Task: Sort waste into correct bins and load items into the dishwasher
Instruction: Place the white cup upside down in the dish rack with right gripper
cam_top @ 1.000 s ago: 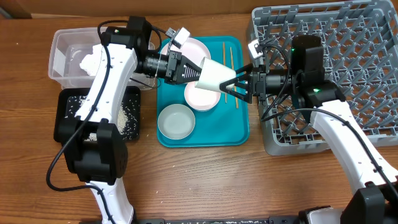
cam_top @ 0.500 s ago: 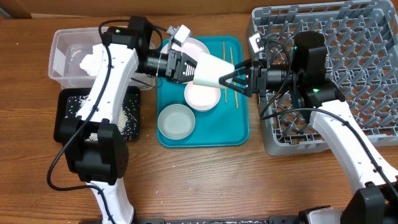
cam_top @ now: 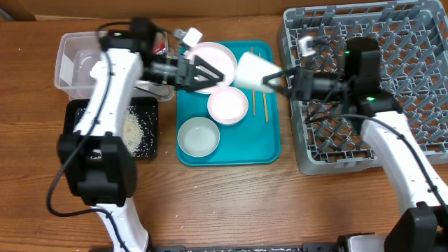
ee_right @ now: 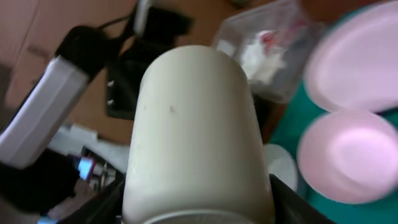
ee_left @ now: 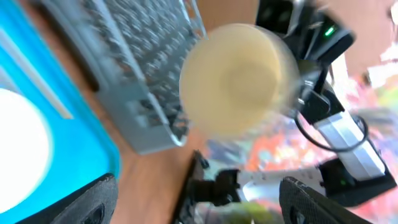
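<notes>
Since the small white round cup (cam_top: 253,71) looks light, rigid and slick, right gripper (cam_top: 275,79) fingers clasp it around its outside; left gripper (cam_top: 214,71) fingers gape empty.

readable text: none in any view, honestly
cup (cam_top: 252,71): plain white side, no logo or number on the part that shows
snack wrapper (ee_right: 268,38): a bit of red print inside the clear tub (cam_top: 68,50), way too blurry to read
dish rack (cam_top: 413,42): grey grid, no lettering I can make out
colourful patch (ee_left: 261,149): past the rack in the left wrist view, just smeared colour, can't tell if it's words
</notes>
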You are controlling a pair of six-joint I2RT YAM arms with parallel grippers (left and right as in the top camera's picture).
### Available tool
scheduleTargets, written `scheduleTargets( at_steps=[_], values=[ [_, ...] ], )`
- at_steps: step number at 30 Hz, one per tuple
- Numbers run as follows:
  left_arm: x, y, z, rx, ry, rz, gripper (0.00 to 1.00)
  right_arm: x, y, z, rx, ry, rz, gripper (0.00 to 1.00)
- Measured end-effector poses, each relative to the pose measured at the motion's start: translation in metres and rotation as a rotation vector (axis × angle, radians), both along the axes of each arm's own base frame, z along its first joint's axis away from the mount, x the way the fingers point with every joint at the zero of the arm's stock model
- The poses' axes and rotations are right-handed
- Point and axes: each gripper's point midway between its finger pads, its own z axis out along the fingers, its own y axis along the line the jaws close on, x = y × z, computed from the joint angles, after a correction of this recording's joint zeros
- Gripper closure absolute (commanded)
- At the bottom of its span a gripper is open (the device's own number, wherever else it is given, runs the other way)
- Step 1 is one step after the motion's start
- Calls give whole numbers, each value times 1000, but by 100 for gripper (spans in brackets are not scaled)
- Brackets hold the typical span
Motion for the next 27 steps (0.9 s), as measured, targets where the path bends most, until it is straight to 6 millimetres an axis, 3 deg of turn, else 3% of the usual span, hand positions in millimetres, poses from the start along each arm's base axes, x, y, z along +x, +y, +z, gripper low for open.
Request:
scheduleTargets(
  at_steps=[4,9,13,16,21,27],
  values=[
    [20,50,-7,43,-6,123,15,3,-43,-34,-120,204,-208,62],
    [31,96,-19,115,0,226,16,-28,-85,-54,-368,401,-424,61],
    [31,102,-31,194,7,232,19,-49,-120,-39,-598,452,-574,58],
    [30,101,-39,248,8,221,19,-65,-135,-34,-742,467,-637,58],
    [28,95,-48,307,4,197,19,-91,-154,-53,-917,585,-677,58],
    [26,93,-55,355,3,183,19,-94,-164,-81,-1029,705,-660,58]
  ],
)
